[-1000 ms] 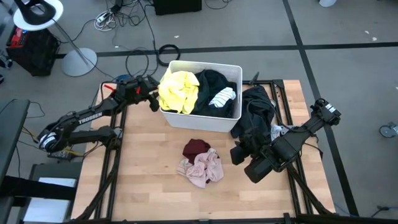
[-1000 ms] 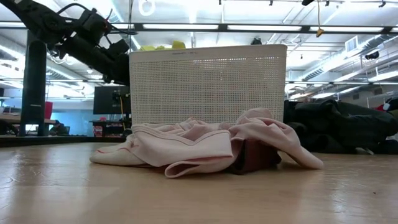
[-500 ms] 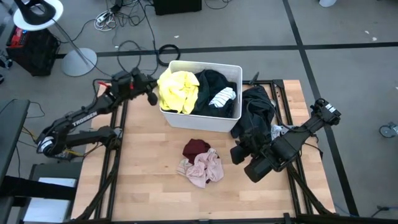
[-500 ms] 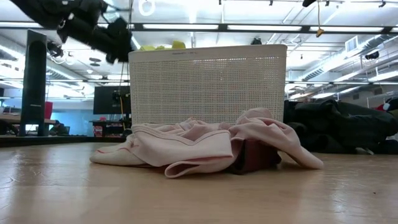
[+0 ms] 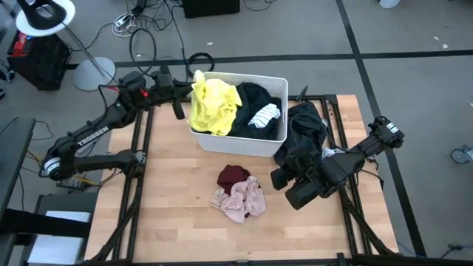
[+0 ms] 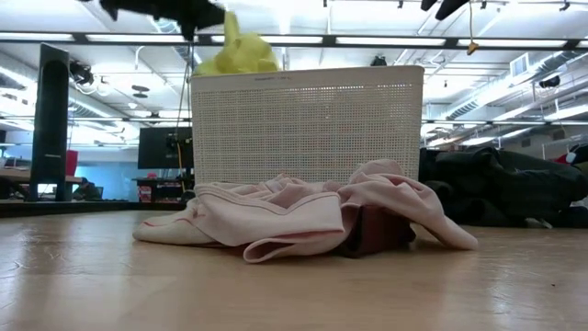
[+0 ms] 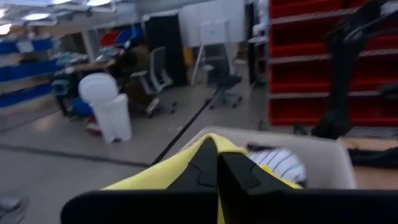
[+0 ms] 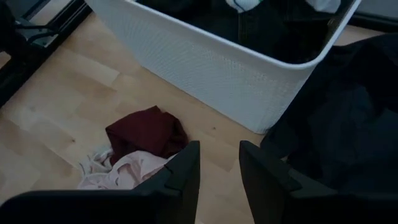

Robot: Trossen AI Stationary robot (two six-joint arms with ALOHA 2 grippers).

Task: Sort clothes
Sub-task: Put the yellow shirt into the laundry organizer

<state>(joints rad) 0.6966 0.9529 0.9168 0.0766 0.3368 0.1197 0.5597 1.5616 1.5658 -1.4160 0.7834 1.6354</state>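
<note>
Bare wood left of pink garment; bin blocks rear, black pile crowds right.

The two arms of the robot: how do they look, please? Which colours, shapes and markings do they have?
Both arms are dark and jointed. The left arm is slim, with white TROSSEN lettering along one link and red cable near its gripper. The right arm ends in a bulky black wrist and a gripper with two flat dark fingers.

A robotics lab or workshop: red storage shelving, office chairs, floor cables, ceiling strip lights
</note>
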